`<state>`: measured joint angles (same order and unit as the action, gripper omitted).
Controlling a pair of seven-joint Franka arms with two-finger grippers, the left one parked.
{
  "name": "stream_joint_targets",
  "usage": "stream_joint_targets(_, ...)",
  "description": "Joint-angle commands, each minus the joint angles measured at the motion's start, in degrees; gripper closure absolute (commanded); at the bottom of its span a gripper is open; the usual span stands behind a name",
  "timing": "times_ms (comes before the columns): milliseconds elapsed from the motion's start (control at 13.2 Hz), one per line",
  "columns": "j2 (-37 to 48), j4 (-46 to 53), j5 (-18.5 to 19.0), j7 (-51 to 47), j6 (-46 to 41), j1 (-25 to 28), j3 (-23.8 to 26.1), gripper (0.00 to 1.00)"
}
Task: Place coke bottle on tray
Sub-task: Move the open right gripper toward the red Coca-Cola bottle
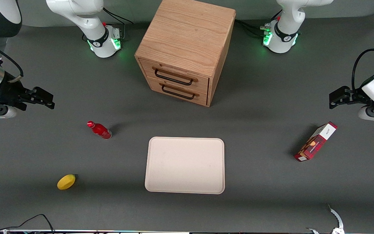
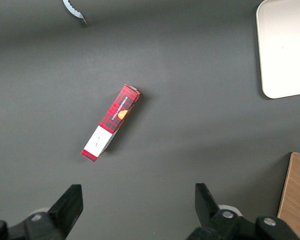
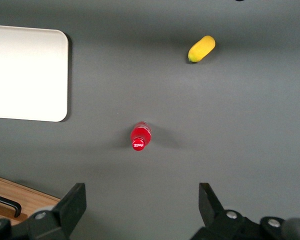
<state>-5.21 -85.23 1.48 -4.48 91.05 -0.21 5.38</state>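
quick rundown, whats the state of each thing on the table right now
coke bottle: standing on the table, capped, not on the tray, not held
tray: flat on the table, nothing on it
end effector: open, holding nothing, raised at the working arm's end of the table
cabinet: both drawers shut
lemon: lying on the table
carton: lying on its side, toward the parked arm's end

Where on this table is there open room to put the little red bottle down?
The tray is bare all over. Open table lies between the coke bottle and the lemon, and between tray and carton. The cabinet fills the middle farther from the camera. The gripper, open, hangs above the working arm's end of the table.
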Motion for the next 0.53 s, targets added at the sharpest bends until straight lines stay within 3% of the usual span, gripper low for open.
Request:
stream_joint_targets(0,-1.1,3.9,0.5,-1.5,-2.7,0.7,-1.2,0.0)
stream_joint_targets(453,-1.8,5.0,-0.3,-1.3,-3.9,1.3,-1.3,0.0)
